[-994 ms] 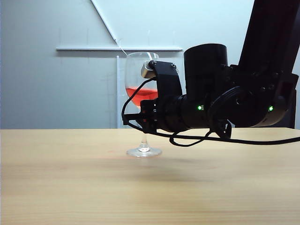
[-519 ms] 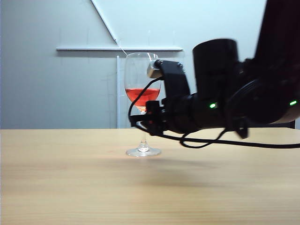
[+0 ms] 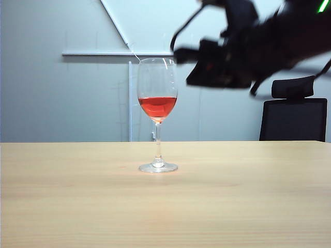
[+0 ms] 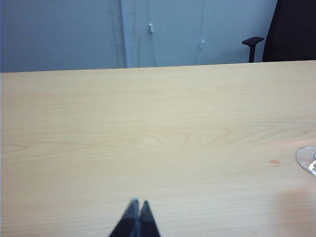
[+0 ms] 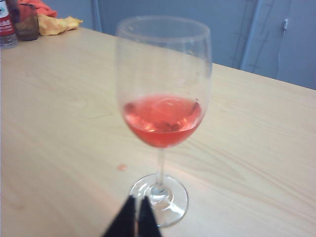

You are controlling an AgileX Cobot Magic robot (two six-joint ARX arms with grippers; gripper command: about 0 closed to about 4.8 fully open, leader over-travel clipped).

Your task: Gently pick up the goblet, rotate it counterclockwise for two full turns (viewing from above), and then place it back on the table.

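Note:
The goblet [image 3: 158,98], a clear wine glass with red liquid, stands upright and free on the table [image 3: 232,206]. My right gripper [image 3: 181,54] is a blurred dark shape in the air, above and just right of the bowl, apart from the glass. The right wrist view looks down on the goblet [image 5: 163,98], with the right gripper [image 5: 137,200] shut and empty in front of the foot. My left gripper [image 4: 138,202] is shut and empty over bare table [image 4: 148,123]. Only the rim of the goblet's foot [image 4: 307,159] shows in the left wrist view.
A black office chair [image 3: 295,113] stands behind the table at the right. A bottle, a dark cup and an orange cloth [image 5: 54,22] lie at a far corner of the table. A small reddish spot [image 5: 121,167] marks the wood beside the foot.
My right arm has drawn back from the goblet's stem and swung up and to the right. The goblet stays standing on the table in the same place.

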